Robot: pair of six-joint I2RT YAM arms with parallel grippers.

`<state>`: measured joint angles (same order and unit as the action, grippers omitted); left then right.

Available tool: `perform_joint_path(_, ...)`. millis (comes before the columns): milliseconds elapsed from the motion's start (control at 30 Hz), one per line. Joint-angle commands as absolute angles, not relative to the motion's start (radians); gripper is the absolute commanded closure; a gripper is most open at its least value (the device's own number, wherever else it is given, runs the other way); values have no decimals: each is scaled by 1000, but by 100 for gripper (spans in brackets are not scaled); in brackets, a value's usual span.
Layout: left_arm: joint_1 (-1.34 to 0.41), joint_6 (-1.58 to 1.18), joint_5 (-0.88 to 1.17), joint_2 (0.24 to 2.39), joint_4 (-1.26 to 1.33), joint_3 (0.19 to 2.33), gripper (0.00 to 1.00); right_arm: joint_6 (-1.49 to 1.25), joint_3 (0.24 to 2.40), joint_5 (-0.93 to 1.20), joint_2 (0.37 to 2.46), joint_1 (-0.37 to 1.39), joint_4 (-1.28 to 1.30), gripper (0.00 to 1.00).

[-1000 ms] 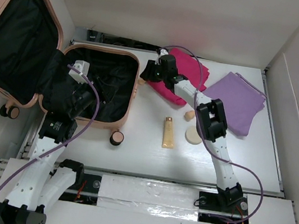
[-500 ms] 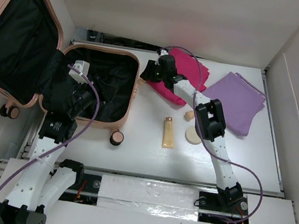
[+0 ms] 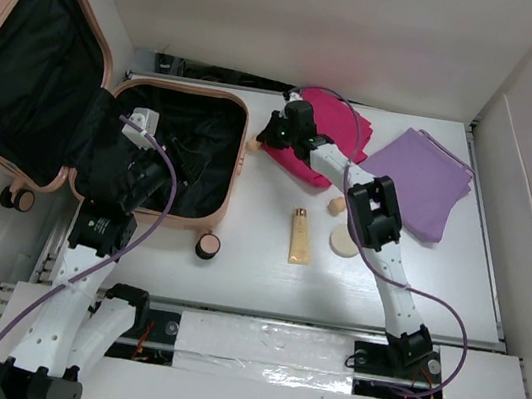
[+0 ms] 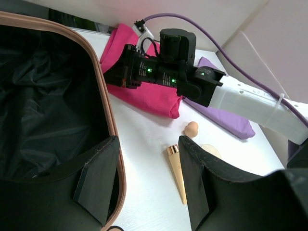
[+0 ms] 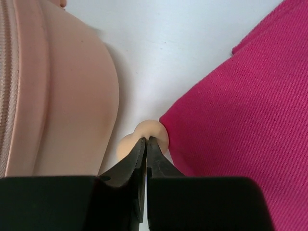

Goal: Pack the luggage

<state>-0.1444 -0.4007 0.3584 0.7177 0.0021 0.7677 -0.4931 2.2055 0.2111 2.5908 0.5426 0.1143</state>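
Right end effector [image 5: 146,140] pinches only the sponge's [image 5: 155,130] edge beside the cloth [image 5: 231,96]; lifting may drop it. Left end effector [image 4: 149,142] gapes empty.

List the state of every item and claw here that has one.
luggage: open, lid raised to the left
left claw: open, empty
right claw: shut, tips at the small beige sponge; whether it pinches the sponge is unclear
pink cloth: folded, lying flat
purple cloth: folded, lying flat
tube: cap on, lying flat
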Motion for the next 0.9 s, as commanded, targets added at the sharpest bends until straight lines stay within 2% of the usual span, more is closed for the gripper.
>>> perform_joint_path(0,-149,-390,371,698,44,779,51,-505,2137,222,2559,549,22,100)
perform_joint_path(167,-149,-390,365,698,41,781,51,-534,1857,233,2332,540,-225,100)
perform_joint_path(500,-149,-394,353,698,37,785,51,-486,1502,187,1968,522,-374,100)
perform_joint_path(700,-130,-397,315,683,18,802,53,-497,1534,322,1950,604,-379,100)
perform_joint_path(833,-121,-400,293,673,15,801,54,-508,1676,399,2040,701,-344,100)
perform_joint_path(867,-121,-399,290,673,12,801,54,-506,1737,420,2081,712,-313,97)
